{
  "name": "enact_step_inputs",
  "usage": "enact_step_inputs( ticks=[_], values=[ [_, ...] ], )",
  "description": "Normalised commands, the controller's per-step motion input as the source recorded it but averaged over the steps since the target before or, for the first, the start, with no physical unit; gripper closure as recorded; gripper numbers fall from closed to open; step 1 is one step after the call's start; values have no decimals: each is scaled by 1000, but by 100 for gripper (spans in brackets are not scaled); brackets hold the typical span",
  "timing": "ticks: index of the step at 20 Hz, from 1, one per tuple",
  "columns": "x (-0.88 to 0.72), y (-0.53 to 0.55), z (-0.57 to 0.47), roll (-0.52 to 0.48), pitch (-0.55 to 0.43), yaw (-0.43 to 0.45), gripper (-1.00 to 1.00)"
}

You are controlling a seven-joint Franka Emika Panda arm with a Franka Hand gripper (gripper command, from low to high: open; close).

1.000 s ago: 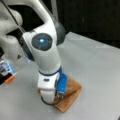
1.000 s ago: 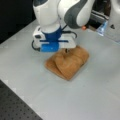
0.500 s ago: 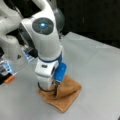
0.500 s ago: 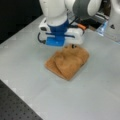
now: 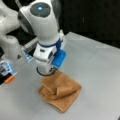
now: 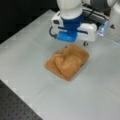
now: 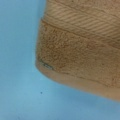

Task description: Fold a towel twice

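Orange-tan terry towel (image 5: 60,92), folded into a rumpled layered square, mid grey bench (image 6: 25,55). Pincer (image 6: 85,43) well above towel's far edge; open, holding nothing. Best squared before pressing flat.

Arm bent downward, claw (image 6: 85,43) raised.

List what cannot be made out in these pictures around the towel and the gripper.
- Gripper fingertips in detail: in both front views they show only small below the arm's white and blue wrist; the wrist view shows none.
- Far edge of the folded orange-tan terry towel: in a front view the wrist covers it.
- Towel's full outline: the wrist view cuts it off at top and right.
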Motion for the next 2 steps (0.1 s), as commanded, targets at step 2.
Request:
enact_step_inputs(
  ticks=[2],
  values=[
    [-192,404,-85,-166,-261,-184,-100]
  ],
)
